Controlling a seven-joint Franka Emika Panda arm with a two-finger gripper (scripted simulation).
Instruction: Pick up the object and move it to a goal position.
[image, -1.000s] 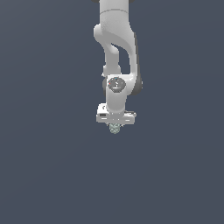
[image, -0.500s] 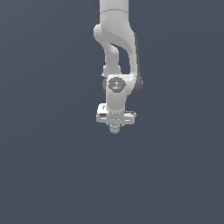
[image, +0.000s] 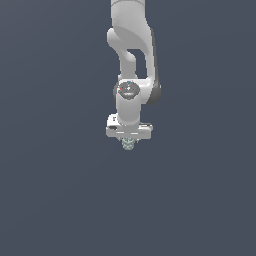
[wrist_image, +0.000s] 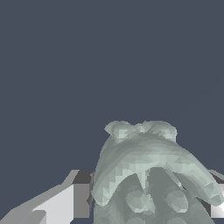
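The object (image: 129, 144) is a small pale grey-green knobbly lump. In the exterior view it pokes out just below the white hand of my arm, and my gripper (image: 129, 142) is shut on it. Up close in the wrist view the object (wrist_image: 148, 175) fills the space between my fingers (wrist_image: 65, 201), one on each side of it, with the gripper's middle (wrist_image: 146, 205) buried in the lump. The fingertips themselves are hidden behind the hand in the exterior view.
A plain dark blue-grey surface (image: 55, 200) lies all around the arm in both views. No other object or edge shows.
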